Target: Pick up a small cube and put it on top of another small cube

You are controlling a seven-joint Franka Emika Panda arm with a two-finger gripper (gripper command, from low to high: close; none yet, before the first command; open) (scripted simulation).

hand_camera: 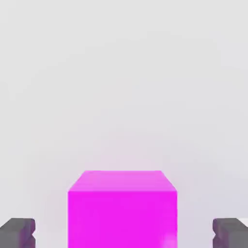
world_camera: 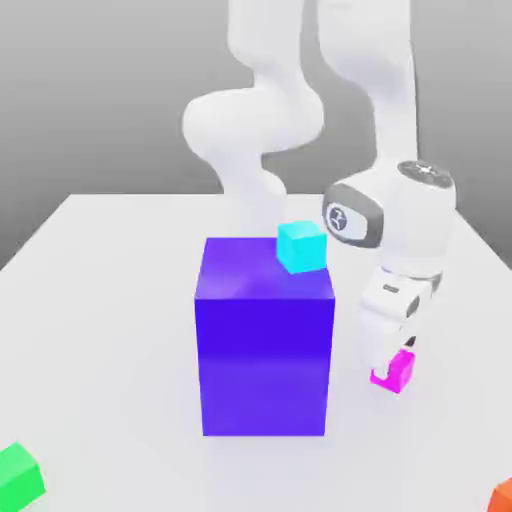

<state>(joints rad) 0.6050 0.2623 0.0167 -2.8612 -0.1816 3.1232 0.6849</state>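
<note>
While the claw [hand_camera: 124, 233] reaches down over the white desk [world_camera: 120, 350], its two fingers stand wide apart, with the small magenta cube [hand_camera: 122, 218] between them. In the hand view a strip of bare desk shows on either side of the cube, so neither finger touches it and nothing is gripped. The cube's sides run square to the claw, and its top and one side face show plainly. In the exterior view the claw's near finger covers part of the cube, and from there it is hard to judge exactly how far down the fingertips come; the cube appears to rest on the desk.

Beside the claw, toward the exterior view's left, stands the big purple-blue block [world_camera: 264, 365], upright and apart from the claw. Higher than the fingertips, the small cyan cube [world_camera: 301, 247] sits on the block's top, close to the edge on the claw's side. No container is in sight; the block serves only as a raised perch for the cyan cube.

Well apart from the claw, the small green cube [world_camera: 18, 480] lies on the desk at the exterior view's lower left. Across from it, also away from the claw, an orange thing [world_camera: 502, 498] is partly cut off at the exterior view's lower right corner.
</note>
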